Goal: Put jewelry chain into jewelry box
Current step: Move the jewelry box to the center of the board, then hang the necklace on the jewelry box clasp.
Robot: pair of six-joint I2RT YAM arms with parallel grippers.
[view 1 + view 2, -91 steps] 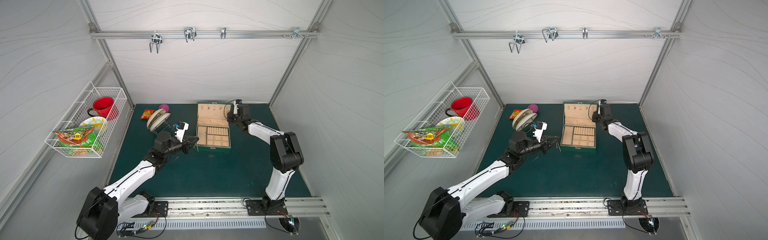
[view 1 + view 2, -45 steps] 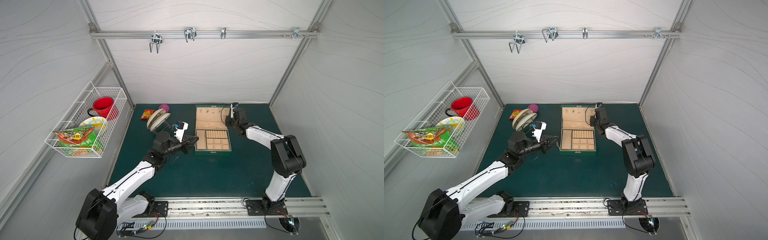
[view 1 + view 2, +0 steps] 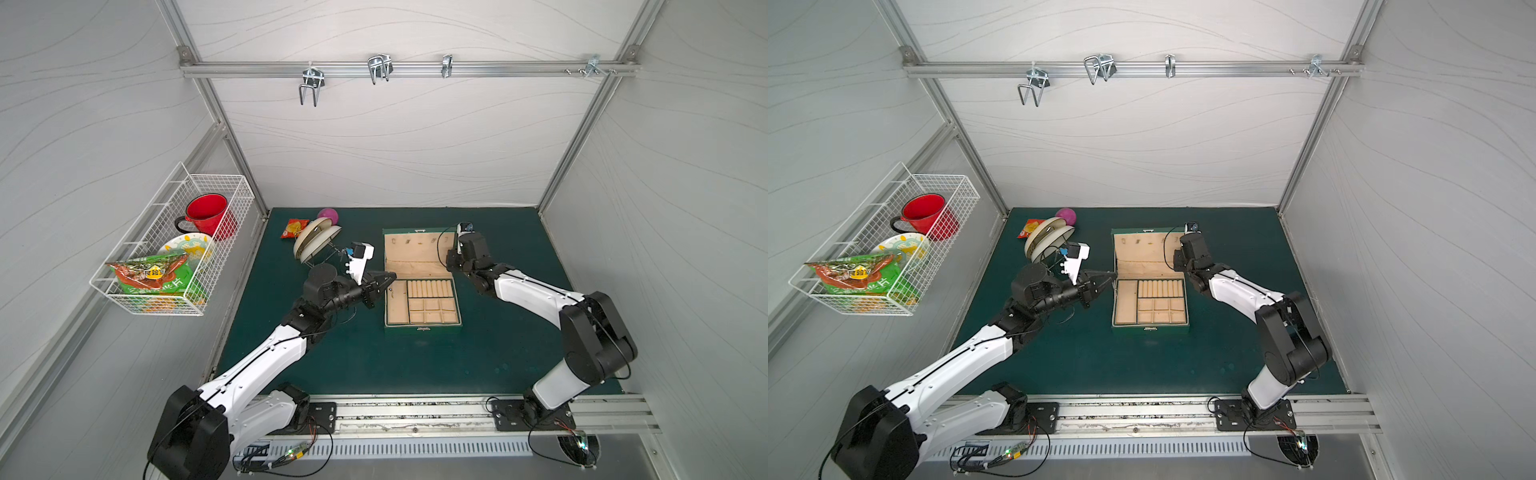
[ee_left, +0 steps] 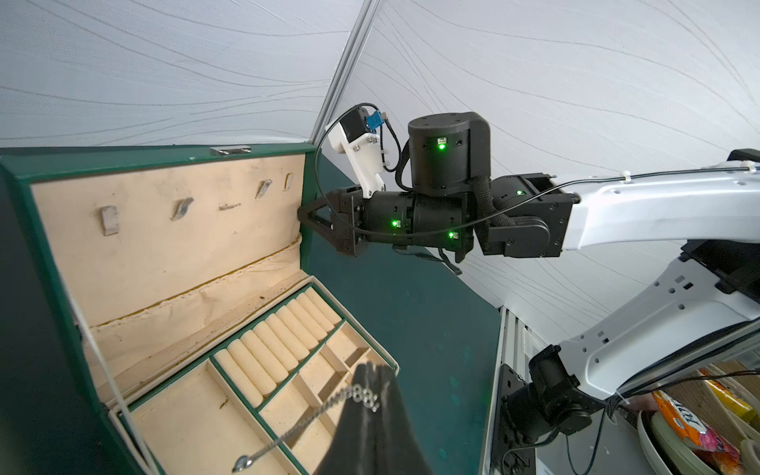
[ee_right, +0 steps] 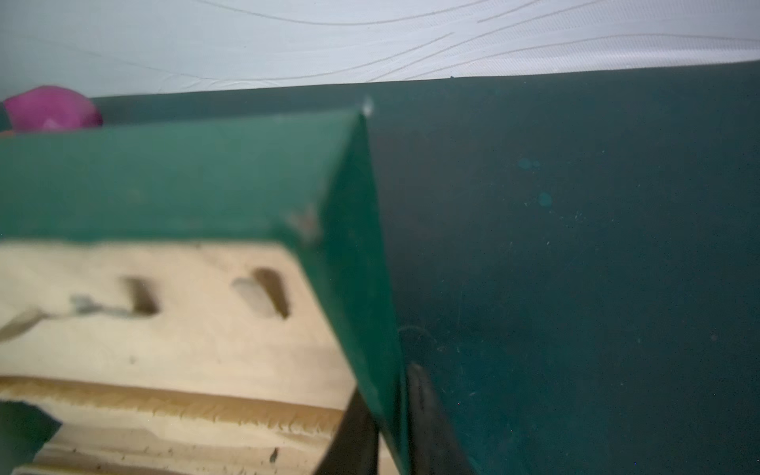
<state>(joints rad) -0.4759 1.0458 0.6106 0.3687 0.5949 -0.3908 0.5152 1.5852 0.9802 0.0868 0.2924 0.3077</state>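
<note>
- Jewelry chain (image 4: 312, 419) dangles at the open jewelry box (image 3: 422, 331) edge, pinched by the clenched left gripper (image 4: 370, 372).
- Right gripper (image 4: 306, 216) straddles the lid (image 4: 164, 255) side edge; whether it is clamped cannot be told.

- Left arm (image 3: 266, 357): stretched forward and inward, forearm low and near level, wrist pointing toward the robot's right.
- Left gripper (image 3: 388, 277): fingertips pinched together on the chain (image 4: 312, 419).
- Right arm (image 3: 536, 291): elbow raised at the right, forearm reaching inward and back.
- Right gripper (image 4: 302, 214): fingers astride the side wall of the box (image 4: 164, 255) lid; grip unclear.
</note>
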